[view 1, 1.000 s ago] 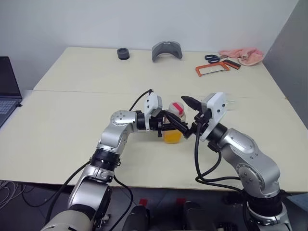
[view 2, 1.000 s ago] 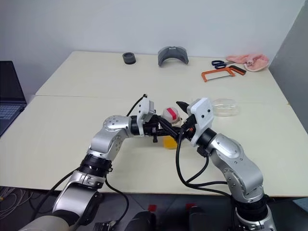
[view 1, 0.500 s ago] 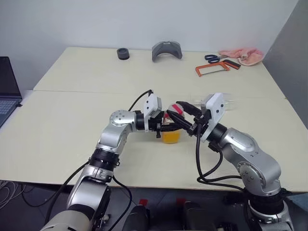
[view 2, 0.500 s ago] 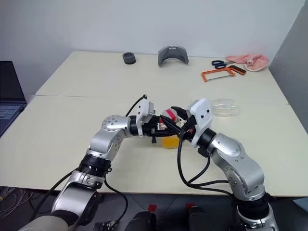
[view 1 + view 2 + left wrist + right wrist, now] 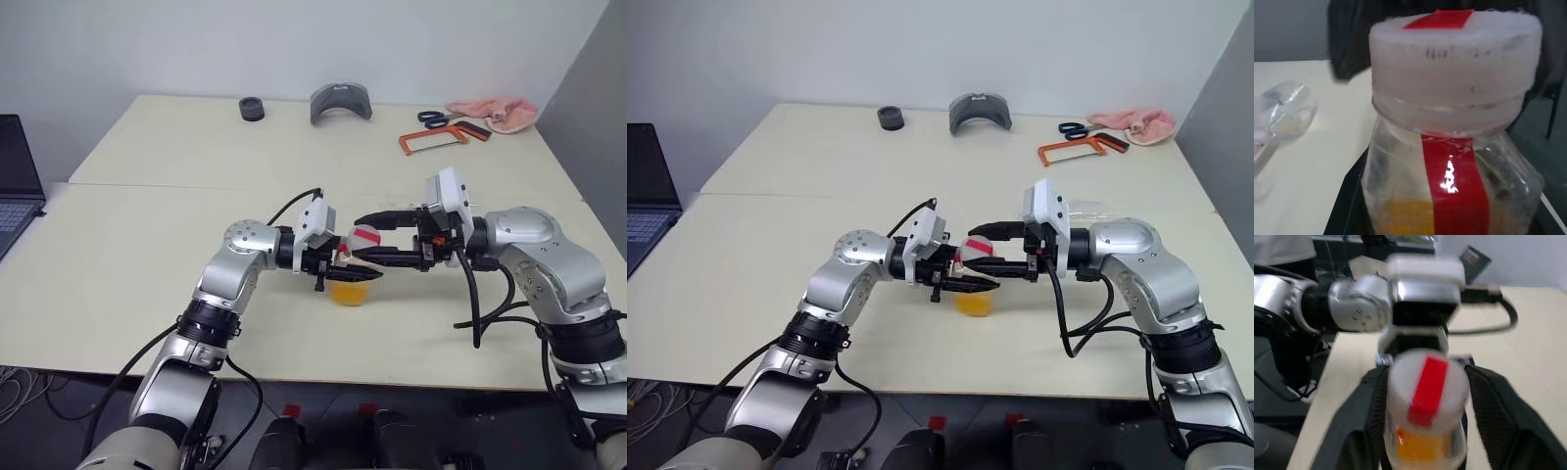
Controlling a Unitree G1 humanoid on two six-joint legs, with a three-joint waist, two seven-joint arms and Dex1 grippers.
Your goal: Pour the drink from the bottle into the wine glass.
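Observation:
The bottle point(image 5: 355, 262) is a small clear one with a red stripe and a white cap point(image 5: 1425, 377). It is upright just above the cream table point(image 5: 137, 245), with the orange drink point(image 5: 350, 292) low in it. My left gripper point(image 5: 362, 273) reaches in from the left, shut on the bottle's body. From the right my right gripper point(image 5: 370, 238) points level, open, with one finger on each side of the cap. The wine glass point(image 5: 1089, 210) lies on its side behind my right arm, and its bowl point(image 5: 1288, 103) is in the left wrist view.
At the table's far edge lie an orange hacksaw point(image 5: 431, 142), scissors point(image 5: 438, 117), a pink cloth point(image 5: 495, 113), a grey curved piece point(image 5: 340, 103) and a black ring point(image 5: 251, 109). A laptop point(image 5: 15, 181) sits at the far left.
My right arm swung out to the right and its gripper turned level. Its fingers narrowed over the cap, then widened again. The left gripper and bottle stayed almost still.

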